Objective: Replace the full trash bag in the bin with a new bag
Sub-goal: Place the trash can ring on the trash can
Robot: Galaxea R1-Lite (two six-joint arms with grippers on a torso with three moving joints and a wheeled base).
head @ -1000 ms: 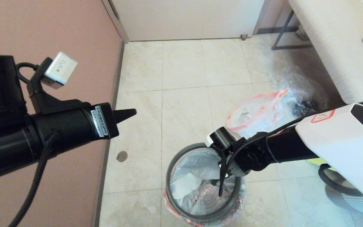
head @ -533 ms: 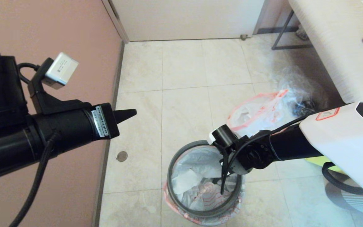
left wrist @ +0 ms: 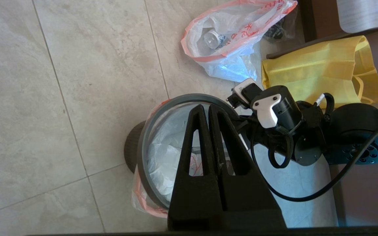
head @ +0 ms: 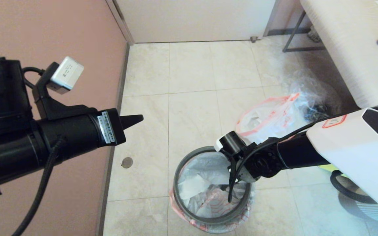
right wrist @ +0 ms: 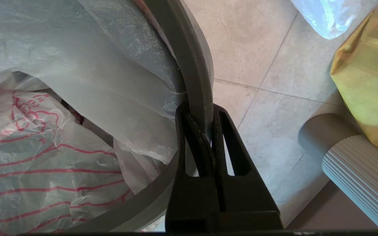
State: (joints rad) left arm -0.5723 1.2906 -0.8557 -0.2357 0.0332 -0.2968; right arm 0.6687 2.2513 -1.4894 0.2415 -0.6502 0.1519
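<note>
The new bag [head: 213, 201], thin white film with red line drawings, is sitting down inside the bin [left wrist: 130, 151] at the near middle of the floor, its edge folding out over the lip and showing pink below the rim ring [head: 180, 168]. The right gripper [right wrist: 198, 114] is working at the ring's right side, its fingers pinching the dark-grey band between them, one inside the bin and one outside. The left gripper [left wrist: 203, 109] is hovering high on the left, well above the floor, its fingers pressed together on nothing. The full trash bag [head: 267, 116] is lying on the tiles just beyond the bin to the far right, its red-banded mouth slack, a bottle showing through in the left wrist view; a yellow bag [left wrist: 320, 72] is sitting to its right. That film looks feather-light, soft and slippery, likely to slide or tear if dragged, so the stiff ring is the safer thing to grip, pressing it down evenly to trap the plastic. How firmly the ring is seated on the near side is hard to judge.
</note>
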